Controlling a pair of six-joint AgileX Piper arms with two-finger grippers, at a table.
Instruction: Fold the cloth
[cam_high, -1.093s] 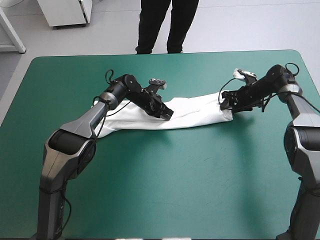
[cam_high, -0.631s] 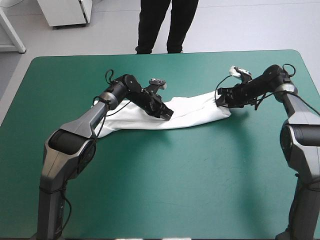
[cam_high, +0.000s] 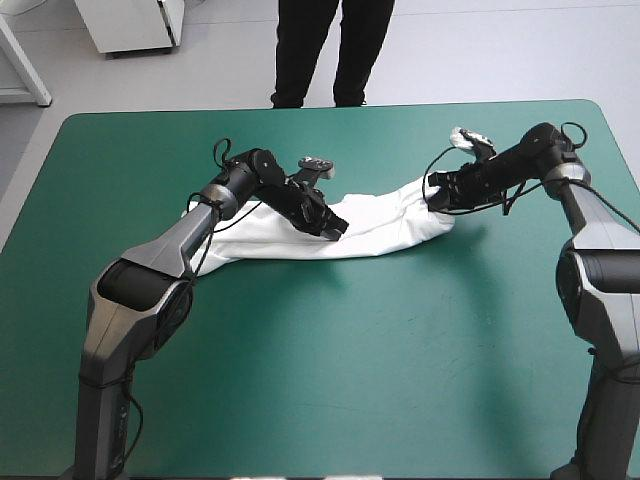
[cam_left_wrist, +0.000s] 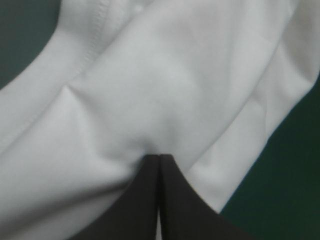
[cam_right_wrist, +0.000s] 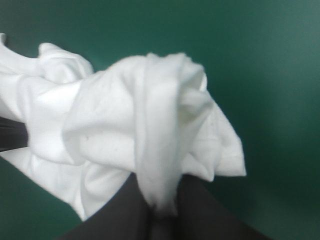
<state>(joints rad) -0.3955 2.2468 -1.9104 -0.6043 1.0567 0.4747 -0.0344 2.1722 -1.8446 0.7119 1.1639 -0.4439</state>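
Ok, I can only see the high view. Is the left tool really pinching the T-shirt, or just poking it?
Observer: Pinching. The left tool is shut on the T-shirt, with creases running to its tip.
Operator: And the right one?
Observer: The right tool is shut on a bunched end, and a strip of cloth runs down into its grip.
Operator: Any stitches?
Observer: Yes, a stitched hem runs ahead of the left tool.

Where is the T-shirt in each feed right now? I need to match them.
High view: T-shirt lying mid-table between left hand and right hand.
Left wrist view: fills the picture ahead of the left hand.
Right wrist view: bunched end pinched in the right hand.
Shared landmark: teal-green cover.
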